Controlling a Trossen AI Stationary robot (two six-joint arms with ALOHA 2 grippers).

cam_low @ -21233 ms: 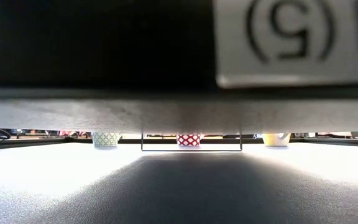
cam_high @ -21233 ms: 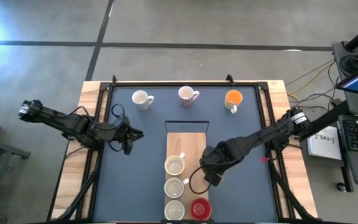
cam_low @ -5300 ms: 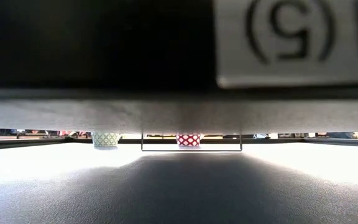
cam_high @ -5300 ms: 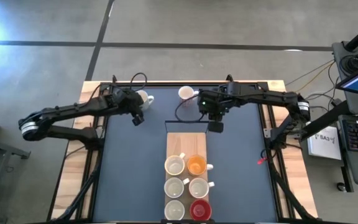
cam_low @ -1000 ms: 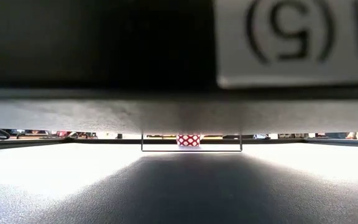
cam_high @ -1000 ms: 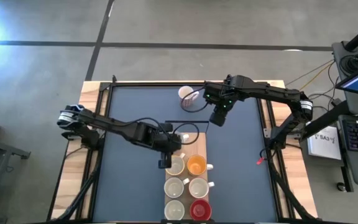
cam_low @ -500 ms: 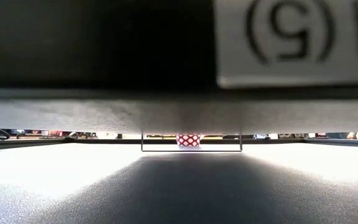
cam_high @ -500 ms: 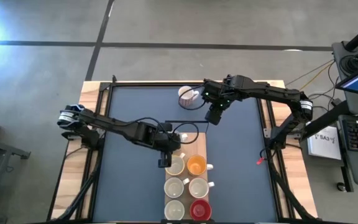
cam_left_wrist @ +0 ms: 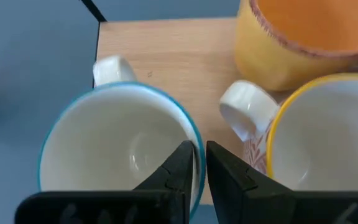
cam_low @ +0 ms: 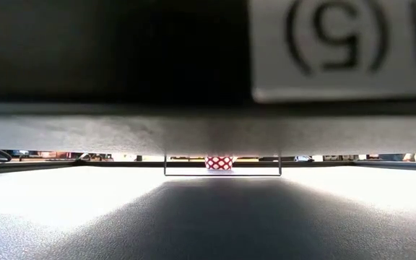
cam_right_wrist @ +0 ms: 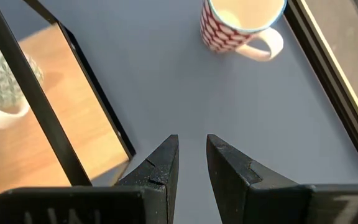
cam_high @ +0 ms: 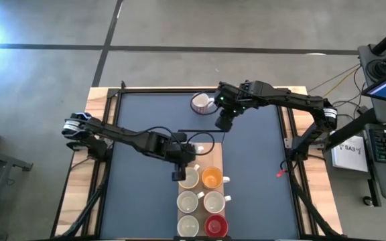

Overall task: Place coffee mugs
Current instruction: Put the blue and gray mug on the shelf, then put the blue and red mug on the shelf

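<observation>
Crowding the held blue-rimmed mug [cam_left_wrist: 120, 149]: yellow-rimmed mug [cam_left_wrist: 328, 137].

Red-patterned mug [cam_right_wrist: 241, 22] beyond the right gripper [cam_right_wrist: 191, 163].

Blue table mat [cam_high: 146, 201]: wooden board [cam_high: 200, 152], red-patterned mug [cam_high: 200, 103].

The desk [cam_high: 139, 120] is showing slate blue, framed in pale wood, with a light wooden board [cam_high: 200, 150] at centre. The patterned mug [cam_right_wrist: 238, 22] is wearing red-and-white lattice outside, cream inside. The blue-rimmed mug [cam_left_wrist: 117, 155] is gleaming white inside; beside it are sitting a yellow-rimmed mug [cam_left_wrist: 328, 137] and an orange mug [cam_left_wrist: 303, 37]. The red mug [cam_high: 216, 225] is glowing at the board's near end. Both arms' fingers [cam_right_wrist: 163, 168] are showing black.
</observation>
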